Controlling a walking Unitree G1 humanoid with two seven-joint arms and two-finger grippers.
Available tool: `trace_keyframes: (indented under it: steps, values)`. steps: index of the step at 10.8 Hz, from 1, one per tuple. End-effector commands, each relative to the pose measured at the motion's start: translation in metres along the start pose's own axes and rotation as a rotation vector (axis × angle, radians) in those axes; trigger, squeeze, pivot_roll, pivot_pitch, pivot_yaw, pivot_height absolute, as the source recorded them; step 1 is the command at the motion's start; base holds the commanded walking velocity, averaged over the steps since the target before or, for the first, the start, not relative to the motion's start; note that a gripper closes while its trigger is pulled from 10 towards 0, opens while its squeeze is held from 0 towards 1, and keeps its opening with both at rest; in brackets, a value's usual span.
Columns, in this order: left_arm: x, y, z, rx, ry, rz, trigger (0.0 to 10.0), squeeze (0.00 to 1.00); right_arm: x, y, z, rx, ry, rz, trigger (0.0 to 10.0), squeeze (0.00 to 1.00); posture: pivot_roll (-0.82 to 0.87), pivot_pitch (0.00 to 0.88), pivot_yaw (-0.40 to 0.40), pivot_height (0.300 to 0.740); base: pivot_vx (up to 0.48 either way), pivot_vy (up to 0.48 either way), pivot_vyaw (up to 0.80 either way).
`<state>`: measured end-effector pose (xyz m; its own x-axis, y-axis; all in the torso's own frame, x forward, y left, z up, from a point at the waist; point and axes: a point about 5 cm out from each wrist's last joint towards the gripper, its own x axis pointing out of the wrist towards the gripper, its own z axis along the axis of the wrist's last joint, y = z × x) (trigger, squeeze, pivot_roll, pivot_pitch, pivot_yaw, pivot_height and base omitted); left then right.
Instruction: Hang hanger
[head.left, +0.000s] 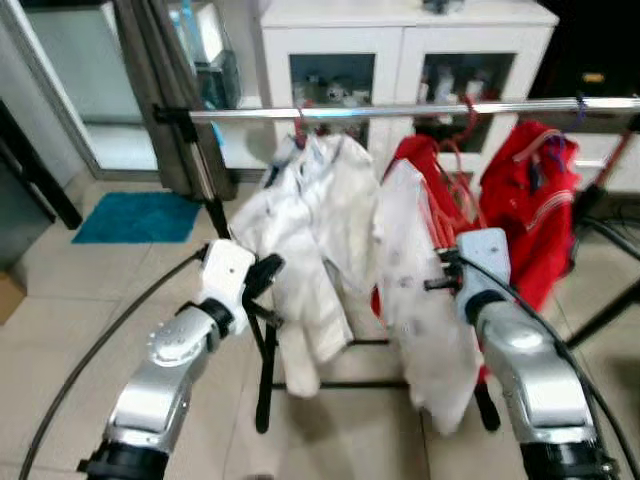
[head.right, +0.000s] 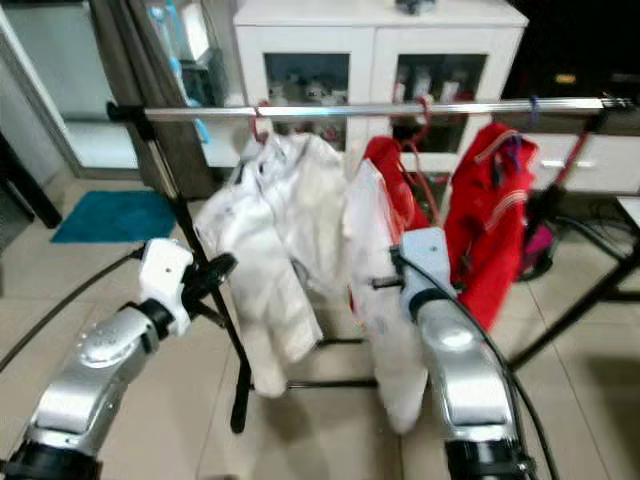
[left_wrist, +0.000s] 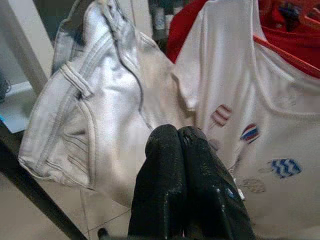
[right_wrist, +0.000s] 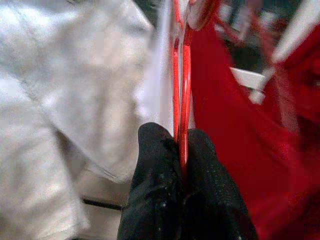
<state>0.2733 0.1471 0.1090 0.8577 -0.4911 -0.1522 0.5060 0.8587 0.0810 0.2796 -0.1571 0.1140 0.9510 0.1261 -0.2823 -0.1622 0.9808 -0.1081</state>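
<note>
Even, soft indoor light fills the room, brightest on the white cabinet (head.left: 405, 40) and the pale floor (head.left: 90, 290). The metal rail (head.left: 400, 110) carries a thin glare. Both head views are slightly soft. The right wrist view is blurred, the clothes behind its red hanger (right_wrist: 181, 75) smeared; the left wrist view is sharper.
</note>
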Motion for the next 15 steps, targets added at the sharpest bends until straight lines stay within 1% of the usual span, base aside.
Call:
trace_keyframes:
  steps: [1, 2, 3, 4, 5, 7, 8, 9, 10, 11, 12, 13, 14, 15]
  values:
    - [-0.005, 0.007, 0.001, 0.022, -0.001, 0.025, 10.0, 0.0, -0.002, 0.022, 0.016, 0.012, -0.086, 0.12, 10.0, 0.0, 0.02, 0.0, 0.024, 0.74, 0.322, 0.0, 0.0]
    - [-0.007, 0.007, 0.001, 0.026, 0.0, 0.025, 10.0, 0.0, -0.003, 0.031, 0.018, 0.001, -0.098, 0.172, 10.0, 0.0, 0.03, 0.0, 0.02, 0.74, 0.315, 0.0, 0.0]
    - [-0.008, 0.008, 0.001, 0.03, 0.002, 0.026, 10.0, 0.0, -0.002, 0.033, 0.019, -0.007, -0.102, 0.17, 10.0, 0.0, 0.03, 0.0, 0.02, 0.74, 0.319, 0.0, 0.0]
    - [-0.01, 0.008, 0.001, 0.042, 0.005, 0.022, 10.0, 0.0, 0.001, 0.028, 0.021, -0.014, -0.104, 0.113, 10.0, 0.0, 0.04, 0.0, 0.02, 0.74, 0.296, 0.0, 0.0]
    - [-0.011, 0.006, 0.005, 0.053, -0.015, -0.006, 10.0, 0.0, 0.005, 0.019, 0.03, -0.045, -0.119, 0.042, 10.0, 0.0, 0.04, 0.0, 0.019, 0.74, 0.0, 0.0, 0.0]
    - [-0.014, 0.005, 0.01, 0.065, -0.034, -0.046, 10.0, 0.0, 0.008, 0.013, 0.046, -0.035, -0.179, 0.011, 10.0, 0.0, 0.04, 0.0, 0.023, 0.74, 0.0, 0.0, 0.0]
    - [-0.015, 0.003, 0.012, 0.075, -0.028, -0.109, 10.0, 0.0, 0.014, 0.009, 0.055, -0.054, -0.187, -0.021, 10.0, 0.0, 0.04, 0.0, 0.029, 0.74, 0.0, 0.0, 0.0]
    - [-0.015, 0.002, 0.013, 0.082, -0.027, -0.123, 10.0, 0.0, 0.021, 0.005, 0.062, -0.053, -0.189, -0.058, 10.0, 0.0, 0.04, 0.0, 0.03, 0.74, 0.0, 0.0, 0.0]
    - [-0.017, 0.001, 0.014, 0.087, -0.028, -0.155, 10.0, 0.0, 0.029, 0.005, 0.068, -0.051, -0.189, -0.073, 10.0, 0.0, 0.04, 0.0, 0.031, 0.74, 0.0, 0.0, 0.0]
    - [-0.02, -0.001, 0.016, 0.087, -0.031, -0.197, 10.0, 0.0, 0.043, 0.008, 0.071, -0.056, -0.17, -0.077, 10.0, 0.0, 0.05, 0.0, 0.032, 0.74, 0.0, 0.0, 0.0]
    - [-0.022, -0.001, 0.017, 0.09, -0.029, -0.212, 10.0, 0.0, 0.051, 0.01, 0.073, -0.07, -0.151, -0.078, 10.0, 0.0, 0.05, 0.0, 0.033, 0.74, 0.0, 0.0, 0.0]
    - [-0.024, -0.002, 0.019, 0.095, -0.031, -0.23, 10.0, 0.0, 0.066, 0.012, 0.08, -0.066, -0.13, -0.081, 10.0, 0.0, 0.05, 0.0, 0.036, 0.74, 0.0, 0.0, 0.0]
    - [-0.024, -0.002, 0.02, 0.095, -0.034, -0.238, 10.0, 0.0, 0.071, 0.011, 0.086, -0.061, -0.133, -0.092, 10.0, 0.0, 0.06, 0.0, 0.038, 0.74, 0.0, 0.0, 0.0]
    - [-0.025, -0.002, 0.022, 0.1, -0.035, -0.248, 10.0, 0.0, 0.082, 0.007, 0.093, -0.048, -0.121, -0.114, 10.0, 0.0, 0.06, 0.0, 0.039, 0.74, 0.0, 0.0, 0.0]
